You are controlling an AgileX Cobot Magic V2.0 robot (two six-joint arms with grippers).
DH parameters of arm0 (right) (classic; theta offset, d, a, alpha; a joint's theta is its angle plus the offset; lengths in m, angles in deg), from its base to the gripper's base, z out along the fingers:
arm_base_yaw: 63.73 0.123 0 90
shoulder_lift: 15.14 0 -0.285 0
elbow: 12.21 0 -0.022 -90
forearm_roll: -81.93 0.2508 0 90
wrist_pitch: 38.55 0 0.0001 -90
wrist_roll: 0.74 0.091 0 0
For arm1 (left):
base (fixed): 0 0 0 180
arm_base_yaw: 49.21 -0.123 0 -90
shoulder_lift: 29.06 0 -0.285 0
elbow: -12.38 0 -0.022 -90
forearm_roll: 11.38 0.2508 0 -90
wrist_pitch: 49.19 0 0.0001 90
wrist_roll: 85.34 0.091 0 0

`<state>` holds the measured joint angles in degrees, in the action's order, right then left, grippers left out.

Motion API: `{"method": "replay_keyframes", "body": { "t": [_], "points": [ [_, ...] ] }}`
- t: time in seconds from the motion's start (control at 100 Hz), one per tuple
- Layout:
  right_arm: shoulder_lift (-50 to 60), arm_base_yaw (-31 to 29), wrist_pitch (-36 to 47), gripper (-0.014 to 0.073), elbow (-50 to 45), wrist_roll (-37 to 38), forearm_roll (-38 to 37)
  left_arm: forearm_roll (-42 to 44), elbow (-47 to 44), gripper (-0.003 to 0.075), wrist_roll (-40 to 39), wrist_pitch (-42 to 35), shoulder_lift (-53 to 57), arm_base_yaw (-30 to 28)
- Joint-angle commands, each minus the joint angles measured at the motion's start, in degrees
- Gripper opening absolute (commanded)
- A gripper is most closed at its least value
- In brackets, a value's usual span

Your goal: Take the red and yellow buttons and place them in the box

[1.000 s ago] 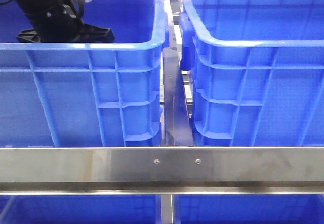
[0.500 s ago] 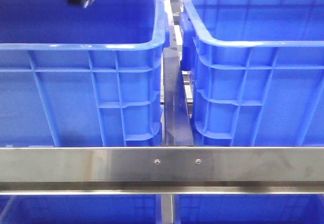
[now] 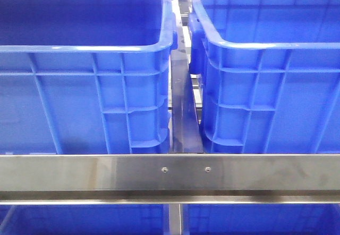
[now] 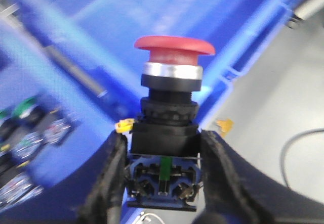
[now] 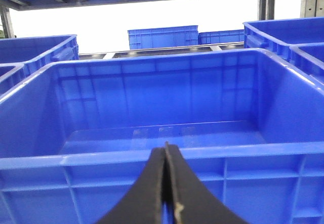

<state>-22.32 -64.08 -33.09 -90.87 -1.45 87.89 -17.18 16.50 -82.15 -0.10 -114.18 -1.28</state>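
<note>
Gripping the red button [image 4: 171, 128] by its black body, the left end effector [image 4: 163, 183] should clear the blue crate [image 4: 76, 42] rim before releasing; the right end effector [image 5: 165, 183] sits pinched closed, empty.

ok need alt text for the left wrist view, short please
A red mushroom-head push button stands upright, its black body clamped between the left gripper's two dark jaws. Behind it, out of focus, lie blue crate walls, a pale surface and some small parts at the far edge.
</note>
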Motion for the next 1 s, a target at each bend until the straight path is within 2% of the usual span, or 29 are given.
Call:
{"method": "replay_keyframes", "body": {
  "t": [0.0,0.08,0.26,0.56,0.65,0.79,0.88,0.99],
  "points": [
    [1.4,-0.08,3.56,-0.0068,3.8,0.71,-0.17,-0.56,1.83,-0.0019,0.26,-4.4,1.96,1.6],
    [1.4,-0.08,-0.13,-0.0068,7.24,1.47,-0.12,-0.56,1.83,-0.0019,0.26,-4.75,1.96,1.72],
    [-2.51,-0.08,-15.44,-0.0068,20.42,1.48,3.04,-0.56,1.83,-0.0019,0.26,-4.75,1.96,1.72],
    [-21.53,-0.08,-40.11,-0.0068,44.59,1.48,8.72,-0.56,1.83,-0.0019,0.26,-4.53,1.96,1.72],
    [-26.55,-0.08,-43.73,-0.0068,48.12,1.48,12.9,-0.56,1.83,-0.0019,0.26,-4.53,1.96,1.72],
    [-31.7,-0.08,-43.76,-0.0055,49.0,1.27,18.66,-0.56,1.83,-0.0019,0.26,-4.53,1.96,1.72],
    [-33.98,-0.08,-43.63,0.0034,49.0,0.33,21.71,-0.56,1.83,-0.0019,0.26,-4.53,1.96,1.72],
    [-35.78,-0.08,-43.58,0.024,49.0,0.14,25.34,-0.56,1.83,-0.0019,0.26,-4.53,1.96,1.72]
  ]
}}
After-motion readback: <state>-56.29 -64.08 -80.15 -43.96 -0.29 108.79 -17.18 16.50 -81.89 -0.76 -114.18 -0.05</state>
